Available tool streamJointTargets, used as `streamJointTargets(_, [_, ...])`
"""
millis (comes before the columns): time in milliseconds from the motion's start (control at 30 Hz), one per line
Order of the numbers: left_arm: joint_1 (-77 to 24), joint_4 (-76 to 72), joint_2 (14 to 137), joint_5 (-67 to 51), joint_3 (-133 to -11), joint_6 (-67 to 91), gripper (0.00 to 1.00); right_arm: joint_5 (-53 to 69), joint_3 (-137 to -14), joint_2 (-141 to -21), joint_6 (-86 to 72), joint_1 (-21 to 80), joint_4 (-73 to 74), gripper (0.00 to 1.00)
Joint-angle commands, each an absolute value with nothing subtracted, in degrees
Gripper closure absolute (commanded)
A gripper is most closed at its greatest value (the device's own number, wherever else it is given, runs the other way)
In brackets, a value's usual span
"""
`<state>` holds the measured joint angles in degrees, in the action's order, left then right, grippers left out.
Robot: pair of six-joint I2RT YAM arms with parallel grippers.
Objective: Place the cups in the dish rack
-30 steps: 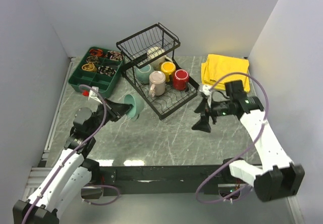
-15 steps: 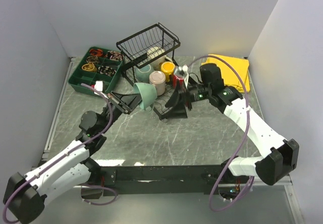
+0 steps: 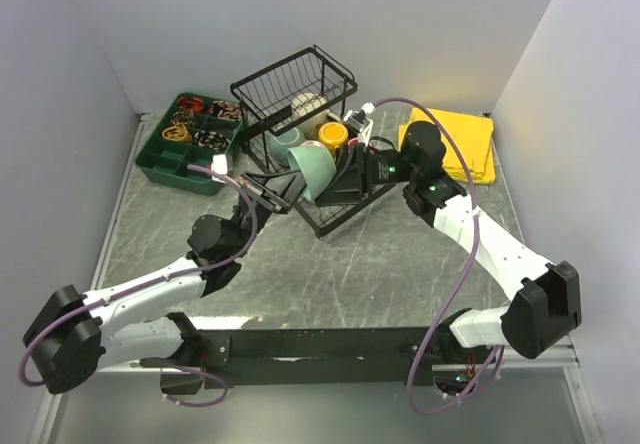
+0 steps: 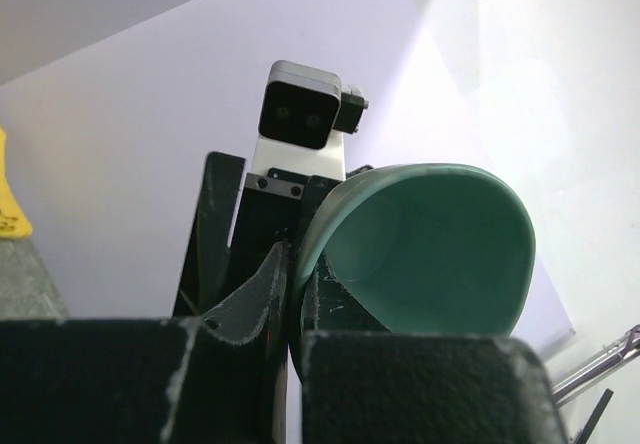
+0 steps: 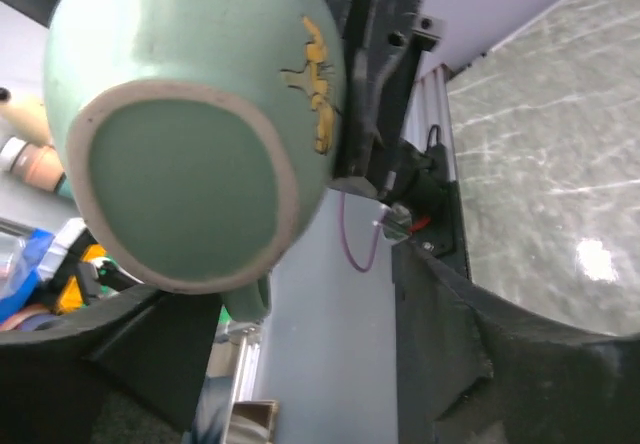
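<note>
My left gripper is shut on the rim of the larger grey-green mug and holds it tilted in the air over the front of the black dish rack. In the left wrist view the rim is pinched between my fingers, with the mug's inside facing the camera. My right gripper is open just right of the mug; its wrist view shows the mug's base close above the spread fingers. A yellow mug, a small teal mug and a cream mug sit in the rack. The red mug is hidden.
A green compartment tray with small items stands at the back left. A folded yellow cloth lies at the back right. The rack's raised wire basket stands behind both grippers. White walls close in the table on three sides.
My left arm carried the grey-green mug up and right, from the air in front of the rack's left side to above the rack. My right gripper swung left from the table's right side to the mug.
</note>
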<state>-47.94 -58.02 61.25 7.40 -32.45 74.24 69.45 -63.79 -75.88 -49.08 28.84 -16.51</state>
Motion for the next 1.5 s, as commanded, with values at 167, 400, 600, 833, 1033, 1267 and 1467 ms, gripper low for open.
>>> streamJointTargets(167, [-49.57, -67.07, 63.72, 8.88, -35.16, 76.2, 0.99, 71.54, -61.62, -73.31, -58.79, 27.51, -28.91, 0.7])
streamJointTargets(400, [-50.54, -66.01, 64.07, 7.91, -33.75, 76.46, 0.99, 71.89, -57.67, -72.34, -62.49, 25.49, -35.5, 1.0])
streamJointTargets(600, [-50.54, -63.47, 63.64, 4.75, -33.05, 76.38, 0.56, 70.93, -53.62, -68.82, -56.78, 21.89, -32.52, 1.0])
streamJointTargets(833, [-50.54, -52.14, 54.52, 5.1, -28.67, 73.4, 0.21, 70.05, -50.45, -64.96, -51.44, 16.09, -28.93, 1.0])
streamJointTargets(1033, [-50.45, -27.46, 37.75, 9.66, -25.66, 65.42, 0.01, 61.72, -56.94, -62.93, -20.97, 14.59, 3.38, 1.0])
streamJointTargets(1267, [-50.45, 7.88, 25.85, 19.51, -32.77, 56.43, 0.04, 45.54, -68.26, -71.0, 12.44, 15.64, 29.41, 1.0])
streamJointTargets(1467, [-50.45, 20.47, 21.36, 21.62, -36.21, 54.4, 0.04, 30.6, -68.48, -75.41, 28.37, 21.26, 31.56, 1.0])
